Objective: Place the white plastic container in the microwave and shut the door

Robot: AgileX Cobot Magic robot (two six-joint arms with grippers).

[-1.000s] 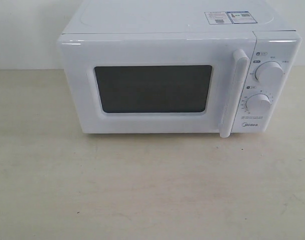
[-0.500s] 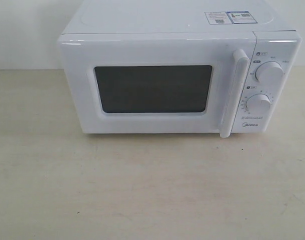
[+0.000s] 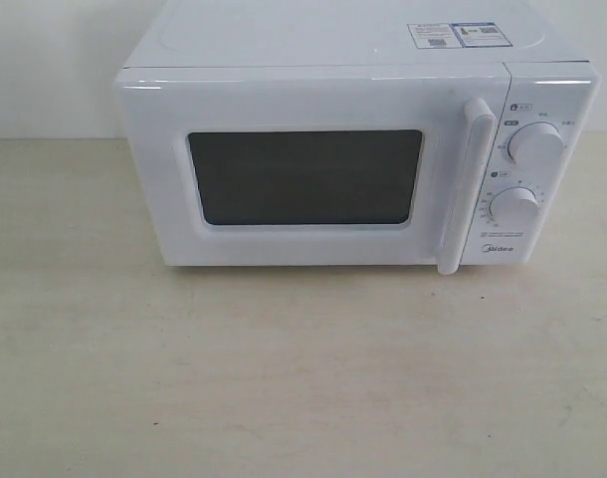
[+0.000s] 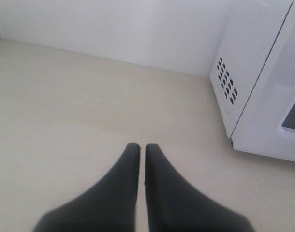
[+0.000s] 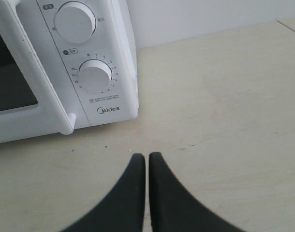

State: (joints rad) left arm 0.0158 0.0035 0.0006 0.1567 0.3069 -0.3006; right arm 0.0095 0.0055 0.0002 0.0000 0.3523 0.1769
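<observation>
Change: none that shows. The microwave point(image 3: 353, 90), the door point(image 3: 303, 100) and the counter point(image 3: 284, 378) look just as they did in the earlier exterior pictures.
Door: shut flush with the body, its handle point(image 3: 470, 189) upright beside the dials point(image 3: 535, 143).
Container: not in any view. The window point(image 3: 305, 177) is dark, so I cannot tell whether it sits inside.
Left gripper point(image 4: 138, 146): jaws together, holding nothing, over bare counter near the microwave's vents point(image 4: 227, 84).
Right gripper point(image 5: 147, 155): closed and empty, over the counter just off the dial-panel corner.
Meaning: with the door shut and both grippers idle and apart from the microwave, this is likely either the very start or the finished state. These pictures do not settle which.
Versus earlier: no arm enters the exterior view then or now.
</observation>
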